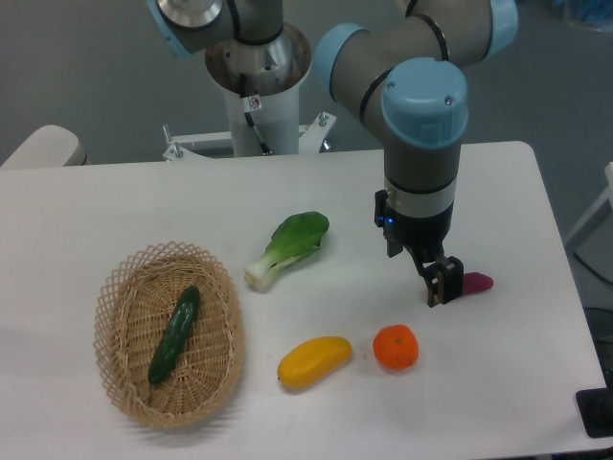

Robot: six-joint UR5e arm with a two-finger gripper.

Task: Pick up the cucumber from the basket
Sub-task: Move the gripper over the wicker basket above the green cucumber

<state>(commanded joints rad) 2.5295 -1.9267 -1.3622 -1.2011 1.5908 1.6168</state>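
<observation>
Cucumber (174,335) lies inside the basket (115,307), stretched along the basket's length, its far end tipped a little to the right and its near end toward the left. Nothing touches it, and nothing else shares the basket with it.

Outward from there, the basket sits at the near left of the table (498,192). Just to its right, beyond the rim, lies a bok choy (287,249) with its white stem pointing toward the basket. Nearer the front edge rest a yellow mango (314,360) and, beside it on the right, an orange (396,347). Further right, a small purple item (476,282) lies partly hidden behind the tool.

The gripper (442,283) hangs over the right half of the table, well apart from the basket, close beside the purple item. It holds nothing that can be seen; its fingers are spread wide.

As a judgement, the task is barely begun: 0 of its steps show as done. Left to do are the travel leftward across the produce, the descent over the cucumber, aligning across its slim body, closing, and the lift clear of the lattice rim.
</observation>
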